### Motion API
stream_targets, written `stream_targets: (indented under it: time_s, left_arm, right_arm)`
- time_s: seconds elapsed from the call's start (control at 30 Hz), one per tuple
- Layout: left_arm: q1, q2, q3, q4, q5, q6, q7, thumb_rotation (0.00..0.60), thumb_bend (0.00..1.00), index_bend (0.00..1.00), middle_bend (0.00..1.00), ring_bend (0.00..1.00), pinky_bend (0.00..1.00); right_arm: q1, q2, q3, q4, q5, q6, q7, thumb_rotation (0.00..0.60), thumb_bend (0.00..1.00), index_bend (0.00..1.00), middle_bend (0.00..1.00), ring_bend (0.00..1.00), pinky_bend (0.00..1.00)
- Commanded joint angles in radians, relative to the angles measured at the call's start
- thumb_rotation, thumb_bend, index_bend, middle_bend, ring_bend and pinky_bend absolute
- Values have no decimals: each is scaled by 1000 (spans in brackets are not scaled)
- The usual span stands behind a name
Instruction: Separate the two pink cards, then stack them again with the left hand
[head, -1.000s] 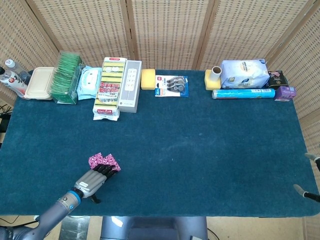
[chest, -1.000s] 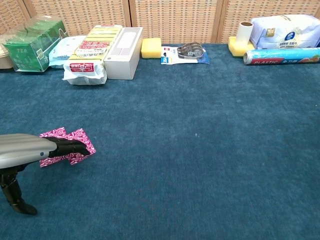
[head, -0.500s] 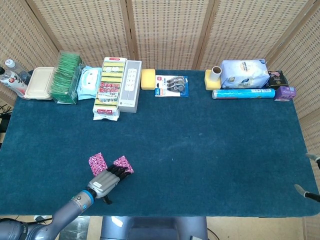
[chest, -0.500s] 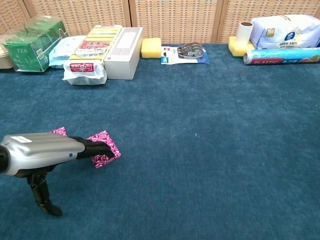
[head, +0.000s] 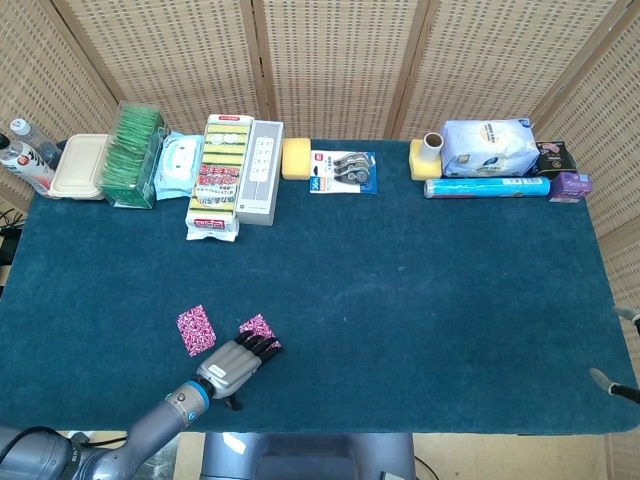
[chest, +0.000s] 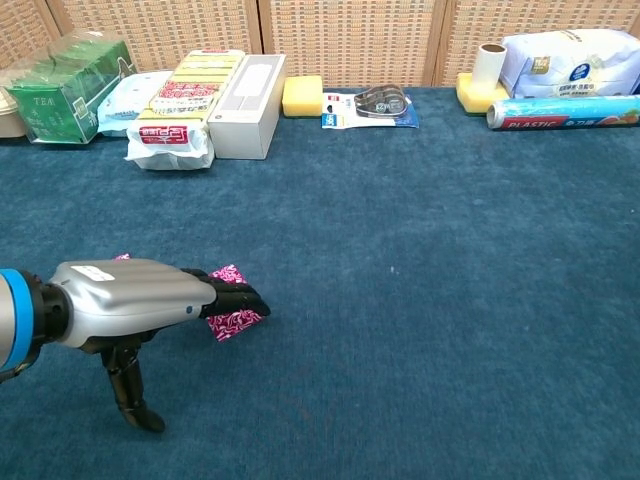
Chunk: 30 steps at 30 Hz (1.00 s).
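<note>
Backdrop: woven cane screens stand behind a worktop (head: 420, 300) covered in dark teal cloth.
Left hand: the left hand (head: 235, 365) lies low at the near left of the worktop, its dark fingertips (chest: 240, 298) flat on one pink card; nothing is clasped inside it, the fingers only press down on the card from above.
Card under the hand: the right pink card (head: 257, 329) lies on the cloth with its near part covered by the fingers; in the chest view its far and near corners (chest: 232, 322) show past the fingertips.
Other card: the left pink card (head: 196, 329) lies flat just beside the first, apart from it with cloth showing between, and the hand does not touch it; in the chest view only a sliver of it shows behind the hand.
Right hand: the right hand (head: 618, 350) shows only as two finger ends at the right edge of the head view, probably spread apart, though too little is seen to be sure.
Far left edge: a beige lidded box (head: 79, 167), a green tea pack (head: 132, 155) and a wet wipes pack (head: 180, 166).
Far middle: a sponge pack (head: 217, 175), a grey box (head: 260, 170), a yellow sponge (head: 297, 158) and a carded tape pack (head: 343, 171).
Far right: a white bag (head: 488, 147) with a blue plastic wrap roll (head: 486, 187) in front of it.
</note>
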Motion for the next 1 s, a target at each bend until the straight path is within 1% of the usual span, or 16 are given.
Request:
stream_targets:
  time_s: [0.03, 0.17, 0.23, 0.47, 0.6, 0.8, 1.0]
  left_arm:
    - [-7, 12, 3, -26, 13, 28, 6, 600, 113, 0, 0, 0, 0]
    - [12, 72, 23, -56, 61, 65, -23, 600, 113, 0, 0, 0, 0]
    - [30, 120, 39, -65, 93, 80, -51, 600, 113, 0, 0, 0, 0]
    - [76, 248, 96, -64, 177, 69, -145, 600, 112, 0, 0, 0, 0]
    - [108, 299, 123, -43, 231, 53, -214, 600, 113, 0, 0, 0, 0]
    - [155, 330, 166, 13, 325, 3, -322, 600, 112, 0, 0, 0, 0]
    - [175, 328, 169, 73, 370, -53, -408, 600, 113, 0, 0, 0, 0]
  right_arm:
    - [0, 0, 0, 0, 0, 1, -1, 600, 0, 205, 24, 0, 0]
    - [0, -1, -1, -1, -2, 0, -3, 600, 0, 205, 24, 0, 0]
    - [-1, -1, -1, -2, -3, 2, -2, 600, 0, 204, 24, 0, 0]
    - [-1, 1, -2, -6, -7, 4, -3, 600, 0, 204, 24, 0, 0]
    - [-1, 0, -4, -10, -11, 3, -9, 600, 0, 205, 24, 0, 0]
    - [-3, -1, -4, -12, -11, 8, -13, 600, 0, 205, 24, 0, 0]
    - [0, 1, -4, -16, -11, 3, -15, 600, 0, 205, 24, 0, 0]
